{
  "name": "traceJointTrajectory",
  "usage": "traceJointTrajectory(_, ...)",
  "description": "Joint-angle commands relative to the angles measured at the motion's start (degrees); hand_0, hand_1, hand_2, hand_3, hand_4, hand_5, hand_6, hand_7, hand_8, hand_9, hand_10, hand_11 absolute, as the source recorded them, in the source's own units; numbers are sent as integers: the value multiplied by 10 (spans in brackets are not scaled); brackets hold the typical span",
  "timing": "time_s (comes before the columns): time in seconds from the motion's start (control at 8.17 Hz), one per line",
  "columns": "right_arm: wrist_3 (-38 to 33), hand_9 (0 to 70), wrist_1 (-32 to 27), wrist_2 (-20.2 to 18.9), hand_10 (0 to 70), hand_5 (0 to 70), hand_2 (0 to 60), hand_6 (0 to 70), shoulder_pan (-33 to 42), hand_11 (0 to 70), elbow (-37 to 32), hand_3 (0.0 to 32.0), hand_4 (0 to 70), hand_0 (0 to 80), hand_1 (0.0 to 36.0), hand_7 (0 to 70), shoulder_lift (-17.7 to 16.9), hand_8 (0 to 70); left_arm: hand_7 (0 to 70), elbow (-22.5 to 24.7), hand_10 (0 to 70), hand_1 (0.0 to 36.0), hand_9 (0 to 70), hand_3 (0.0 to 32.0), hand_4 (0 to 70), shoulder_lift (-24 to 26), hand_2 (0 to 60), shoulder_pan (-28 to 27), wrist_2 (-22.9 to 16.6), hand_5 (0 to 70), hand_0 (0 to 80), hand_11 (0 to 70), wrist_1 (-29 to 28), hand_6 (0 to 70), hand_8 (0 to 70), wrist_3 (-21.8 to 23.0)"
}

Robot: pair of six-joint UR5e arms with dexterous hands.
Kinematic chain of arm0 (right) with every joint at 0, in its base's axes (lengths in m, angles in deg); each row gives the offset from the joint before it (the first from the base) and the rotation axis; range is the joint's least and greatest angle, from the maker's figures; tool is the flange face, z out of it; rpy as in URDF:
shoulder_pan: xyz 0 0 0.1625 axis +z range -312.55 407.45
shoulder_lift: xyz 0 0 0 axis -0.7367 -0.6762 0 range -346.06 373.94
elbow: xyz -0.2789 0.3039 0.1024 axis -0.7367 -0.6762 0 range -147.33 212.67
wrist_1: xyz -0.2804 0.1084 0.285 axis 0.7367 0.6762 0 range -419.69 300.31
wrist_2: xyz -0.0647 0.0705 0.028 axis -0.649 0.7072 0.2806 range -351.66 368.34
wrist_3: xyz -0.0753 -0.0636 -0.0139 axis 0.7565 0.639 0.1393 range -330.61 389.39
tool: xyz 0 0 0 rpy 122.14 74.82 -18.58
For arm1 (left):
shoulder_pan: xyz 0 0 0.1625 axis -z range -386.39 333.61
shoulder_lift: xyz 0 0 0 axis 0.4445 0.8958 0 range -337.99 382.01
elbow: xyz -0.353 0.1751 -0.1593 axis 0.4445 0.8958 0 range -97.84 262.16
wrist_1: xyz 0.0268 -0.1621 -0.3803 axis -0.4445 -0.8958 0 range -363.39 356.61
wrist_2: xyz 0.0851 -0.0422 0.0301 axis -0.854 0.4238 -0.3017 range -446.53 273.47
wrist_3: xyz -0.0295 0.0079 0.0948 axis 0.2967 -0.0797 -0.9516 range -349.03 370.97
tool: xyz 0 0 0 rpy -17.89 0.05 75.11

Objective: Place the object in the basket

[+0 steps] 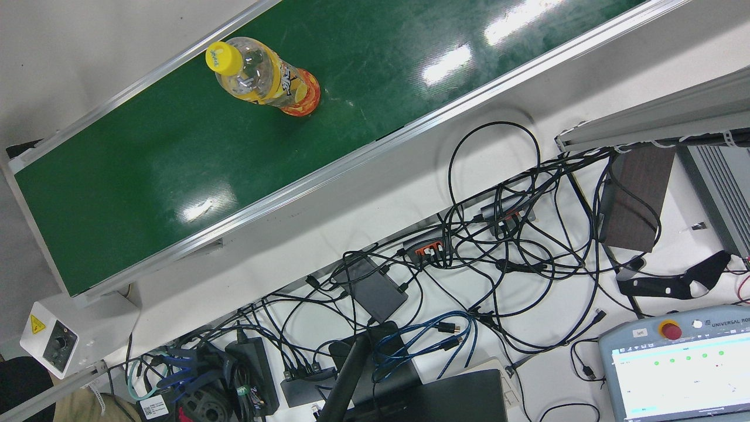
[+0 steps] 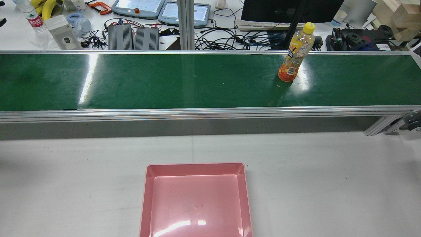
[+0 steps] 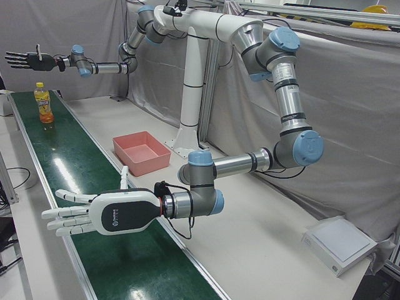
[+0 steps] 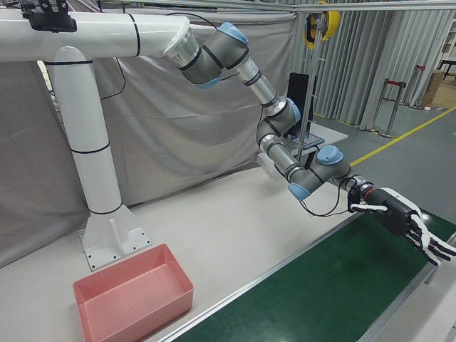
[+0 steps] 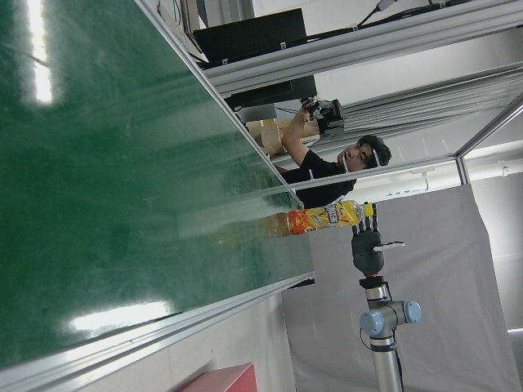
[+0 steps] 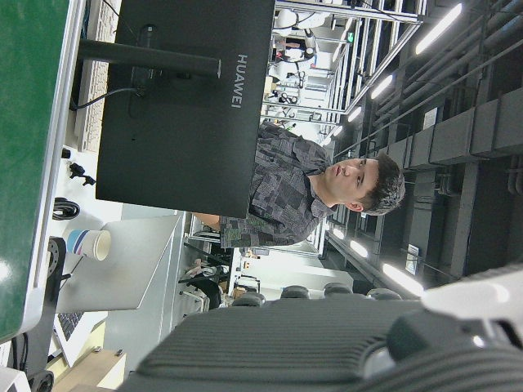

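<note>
An orange drink bottle [image 2: 294, 56] with a yellow cap stands upright on the green conveyor belt [image 2: 164, 82], toward the robot's right end. It also shows in the front view [image 1: 263, 79], the left-front view [image 3: 43, 103] and the left hand view [image 5: 327, 218]. My right hand [image 3: 25, 60] is open and empty, held in the air above and beyond the bottle; it also shows in the left-front view. My left hand [image 3: 94, 214] is open and empty, low over the belt's other end, far from the bottle. The pink basket [image 2: 195, 197] sits empty on the white table.
The belt has raised aluminium rails [image 2: 210, 112] along both sides. Beyond it lies a cluttered bench with cables [image 1: 498, 246], a monitor [image 2: 289, 10] and teach pendants [image 2: 158, 8]. People stand behind the bench in the hand views.
</note>
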Motion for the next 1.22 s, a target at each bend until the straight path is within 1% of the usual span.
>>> traceJointTrajectory(0.0,0,0,0,0,0,0,0,0,0,0,0,0,0,0,0,0,0,0,0,4,40,0,6,92,188,0,0,0,0,69,526,65,1,6,0,0)
traceJointTrajectory(0.12,0,0,0,0,0,0,0,0,0,0,0,0,0,0,0,0,-1,0,0,4,36,0,0,102,205,0,0,1,0,45,524,59,1,0,0,0)
traceJointTrajectory(0.37,0,0,0,0,0,0,0,0,0,0,0,0,0,0,0,0,0,0,0,2,36,0,0,112,204,0,0,-1,0,57,525,59,1,0,0,0)
traceJointTrajectory(0.86,0,0,0,0,0,0,0,0,0,0,0,0,0,0,0,0,0,0,0,2,44,0,0,96,200,0,0,-2,0,94,532,72,1,0,0,0)
traceJointTrajectory(1.1,0,0,0,0,0,0,0,0,0,0,0,0,0,0,0,0,-1,0,0,4,40,0,3,88,201,1,0,-3,0,110,532,65,0,0,0,0)
